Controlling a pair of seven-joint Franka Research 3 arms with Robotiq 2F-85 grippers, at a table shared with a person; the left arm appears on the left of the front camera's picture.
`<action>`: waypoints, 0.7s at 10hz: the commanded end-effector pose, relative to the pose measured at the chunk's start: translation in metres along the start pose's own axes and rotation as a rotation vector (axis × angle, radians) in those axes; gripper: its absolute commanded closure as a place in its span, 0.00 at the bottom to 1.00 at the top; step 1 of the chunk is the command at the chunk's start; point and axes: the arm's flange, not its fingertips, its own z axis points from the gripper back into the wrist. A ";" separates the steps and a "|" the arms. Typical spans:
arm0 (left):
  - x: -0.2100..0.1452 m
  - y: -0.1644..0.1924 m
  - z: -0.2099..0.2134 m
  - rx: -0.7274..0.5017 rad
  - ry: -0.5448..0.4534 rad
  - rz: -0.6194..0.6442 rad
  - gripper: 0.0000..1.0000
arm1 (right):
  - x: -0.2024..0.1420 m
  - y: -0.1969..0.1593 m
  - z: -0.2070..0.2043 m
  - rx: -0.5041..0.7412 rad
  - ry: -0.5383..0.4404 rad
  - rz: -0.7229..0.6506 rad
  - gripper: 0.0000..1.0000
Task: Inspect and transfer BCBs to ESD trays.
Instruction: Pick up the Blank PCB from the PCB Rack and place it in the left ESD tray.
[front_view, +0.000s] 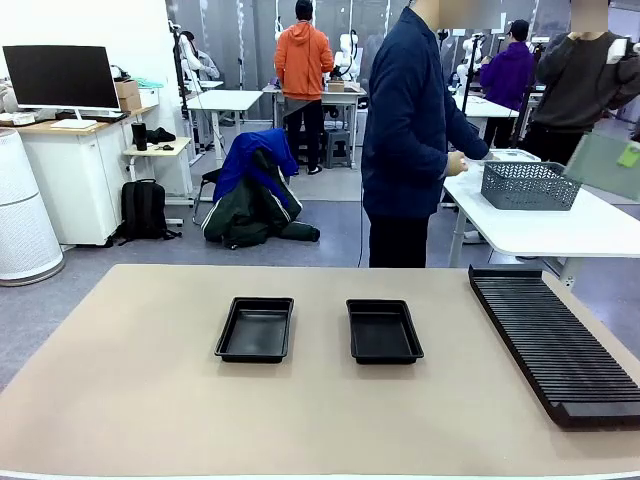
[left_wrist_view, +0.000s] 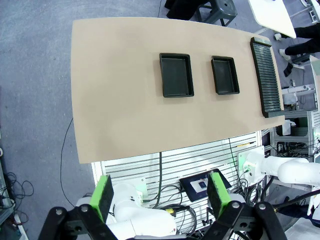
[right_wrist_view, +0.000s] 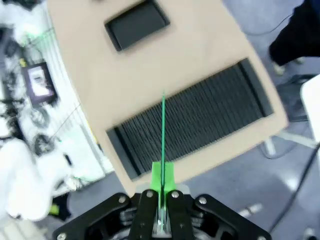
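Pinching a BCB (right_wrist_view: 163, 125), edge-on at the wrist, face-on from the front: right tool (right_wrist_view: 162, 175); left tool (left_wrist_view: 160, 192) wide.

A: How's the light over the table (front_view: 130, 400)?
B: Bright and even from overhead. You'll see only faint, soft shadows under the ESD trays (front_view: 224, 335) on it, and no glare.
A: And the wrist cameras?
B: Your left wrist view is sharp, but the table's edges bow outward from the wide lens. Your right wrist view is smeared with blur. The rack (right_wrist_view: 200, 120) on the table looks soft and the floor beyond the table is hazy, though the BCB (right_wrist_view: 163, 130) edge above it reads as a crisp green line.
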 end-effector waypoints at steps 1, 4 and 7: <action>0.001 0.000 -0.001 0.001 -0.002 0.002 0.00 | 0.040 0.020 -0.013 0.094 -0.127 -0.155 0.97; 0.001 0.000 -0.001 0.001 -0.002 0.002 0.00 | 0.090 0.065 -0.054 0.212 -0.255 -0.372 0.97; 0.001 0.000 -0.001 0.001 -0.002 0.002 0.00 | 0.153 0.111 -0.107 0.329 -0.332 -0.555 0.97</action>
